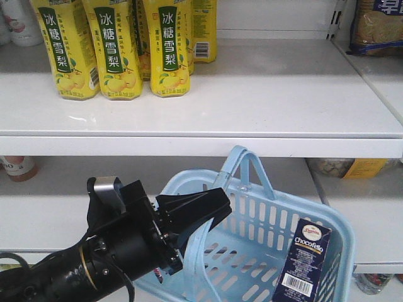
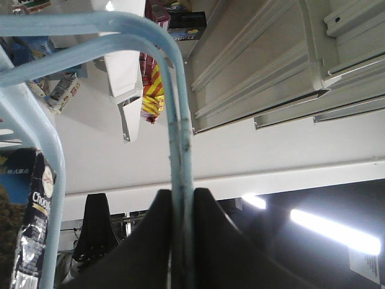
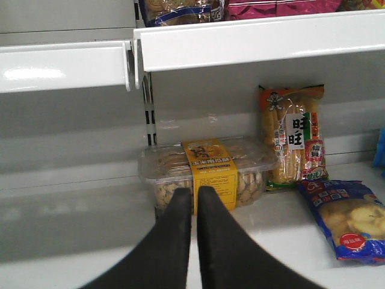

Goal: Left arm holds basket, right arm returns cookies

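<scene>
The light blue basket (image 1: 264,220) hangs tilted in front of the white shelf (image 1: 252,94). The left arm (image 1: 94,264) comes in from the bottom left. The left gripper (image 2: 181,195) is pinching one hoop handle (image 2: 179,138) of the basket, and the blue bar is squeezed tight between its two black fingers (image 2: 150,241). The other handle (image 1: 242,157) sticks up toward the shelf. Inside the basket, at the right in the front view, stands the cookies box (image 1: 303,261). It is dark navy, leans a little, and has a white barcode label near its bottom. Tall yellow bottles (image 1: 116,50) stand in a row on the shelf above. The right gripper (image 3: 194,192) faces a lower shelf, with its two fingers pressed together and nothing between them. Just past it sits a clear plastic box (image 3: 168,165) full of small biscuits, with a yellow label around it. Beside that box stands an orange snack bag (image 3: 293,141), and a blue bag (image 3: 346,217) lies flat.
</scene>
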### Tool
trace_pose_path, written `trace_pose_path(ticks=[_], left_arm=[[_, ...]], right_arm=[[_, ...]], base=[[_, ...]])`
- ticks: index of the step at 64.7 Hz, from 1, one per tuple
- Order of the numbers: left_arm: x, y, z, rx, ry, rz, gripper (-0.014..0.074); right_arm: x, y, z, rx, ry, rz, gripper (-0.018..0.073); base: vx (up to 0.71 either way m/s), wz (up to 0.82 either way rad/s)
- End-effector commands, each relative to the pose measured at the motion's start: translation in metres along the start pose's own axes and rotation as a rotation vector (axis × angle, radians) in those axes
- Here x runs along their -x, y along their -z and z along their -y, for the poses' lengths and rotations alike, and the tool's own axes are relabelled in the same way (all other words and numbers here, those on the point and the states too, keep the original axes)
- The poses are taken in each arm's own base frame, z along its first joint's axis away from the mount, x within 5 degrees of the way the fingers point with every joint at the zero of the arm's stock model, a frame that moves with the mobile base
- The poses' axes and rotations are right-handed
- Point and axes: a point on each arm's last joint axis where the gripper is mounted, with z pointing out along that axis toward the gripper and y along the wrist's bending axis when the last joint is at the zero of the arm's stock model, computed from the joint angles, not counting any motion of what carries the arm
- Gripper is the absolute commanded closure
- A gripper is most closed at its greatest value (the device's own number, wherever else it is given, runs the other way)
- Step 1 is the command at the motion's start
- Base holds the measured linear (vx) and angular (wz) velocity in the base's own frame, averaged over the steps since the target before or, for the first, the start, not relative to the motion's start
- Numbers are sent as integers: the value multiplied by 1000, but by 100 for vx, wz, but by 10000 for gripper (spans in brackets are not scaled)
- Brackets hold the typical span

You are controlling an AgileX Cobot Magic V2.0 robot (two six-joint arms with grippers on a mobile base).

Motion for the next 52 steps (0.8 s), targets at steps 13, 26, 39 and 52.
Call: trace_pose_path(ticks=[13, 26, 39, 52], left_arm=[[22, 3, 45, -353, 21, 183, 596], [22, 3, 45, -353, 21, 183, 596], [22, 3, 45, -353, 21, 183, 596], [22, 3, 45, -353, 21, 183, 596]], right_arm=[[0, -1, -1, 10, 25, 47, 565], [0, -1, -1, 10, 25, 47, 565], [2, -1, -1, 14, 15, 68, 565], [5, -1, -2, 19, 14, 94, 565]], base=[[0, 0], [0, 0], [0, 0], [0, 0]])
